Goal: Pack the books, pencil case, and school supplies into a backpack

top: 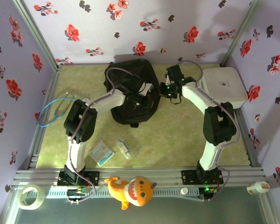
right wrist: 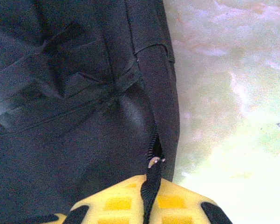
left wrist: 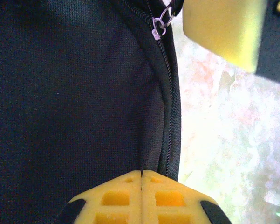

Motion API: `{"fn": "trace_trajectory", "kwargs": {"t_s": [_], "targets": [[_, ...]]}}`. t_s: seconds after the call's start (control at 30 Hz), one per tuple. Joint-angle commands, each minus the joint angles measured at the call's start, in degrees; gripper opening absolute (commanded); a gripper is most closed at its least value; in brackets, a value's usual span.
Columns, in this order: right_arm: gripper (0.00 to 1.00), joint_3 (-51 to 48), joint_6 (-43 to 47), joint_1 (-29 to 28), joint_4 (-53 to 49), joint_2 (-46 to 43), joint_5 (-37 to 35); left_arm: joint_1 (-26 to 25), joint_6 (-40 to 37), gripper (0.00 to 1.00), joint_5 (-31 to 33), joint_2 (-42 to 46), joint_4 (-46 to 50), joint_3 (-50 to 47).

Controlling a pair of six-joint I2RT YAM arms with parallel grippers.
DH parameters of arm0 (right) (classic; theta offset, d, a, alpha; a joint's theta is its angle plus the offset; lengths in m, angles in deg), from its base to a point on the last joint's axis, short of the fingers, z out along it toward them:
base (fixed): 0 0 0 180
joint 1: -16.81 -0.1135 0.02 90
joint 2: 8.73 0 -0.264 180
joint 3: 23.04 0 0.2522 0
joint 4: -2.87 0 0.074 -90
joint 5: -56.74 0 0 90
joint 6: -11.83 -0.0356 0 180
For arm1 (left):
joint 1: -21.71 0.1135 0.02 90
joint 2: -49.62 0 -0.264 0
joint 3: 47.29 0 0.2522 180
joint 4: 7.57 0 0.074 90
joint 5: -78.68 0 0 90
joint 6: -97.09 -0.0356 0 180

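Three floral walls (top: 153, 28) boxed a mottled green table (top: 177, 140). Left gripper (left wrist: 142, 179) was pressed shut, perhaps on backpack (top: 130, 84) fabric; right gripper (right wrist: 151, 186) pinched its zip pull (right wrist: 153, 162).

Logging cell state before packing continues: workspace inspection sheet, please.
Surface: green-yellow marbled tabletop, no spills seen.
Job's things: backpack at centre back; pencil case unpacked, near the front.
Clutter: pale packet beside the case; white box back right.
Grippers: left gripper jaws shut at the backpack's zipper edge, fabric pinch unconfirmed; right gripper jaws shut on the zipper pull.
Cables and tubing: grey arm cables looping free; blue stethoscope tubing looped at the left edge.
Surroundings: floral walls; plush toy, tape roll, bottle by the front rail.
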Motion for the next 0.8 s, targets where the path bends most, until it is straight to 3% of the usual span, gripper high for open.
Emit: {"fn": "trace_trajectory", "kwargs": {"t_s": [0.0, 0.47, 0.77], "targets": [[0.0, 1.8, -2.61, 0.85, 3.44, 0.74, -4.16, -0.4, -2.73, 0.0, -3.31, 2.42, 3.25, -2.17], [0.0, 1.28, -7.73, 0.56, 11.01, 2.26, -8.02, -0.38, -5.99, 0.0, -11.42, 6.77, 3.9, -9.61], [0.0, -2.68, -6.75, 0.51, 8.24, -2.52, -6.67, -0.33, -3.92, 0.0, -10.93, 8.52, 3.23, -8.64]]}}
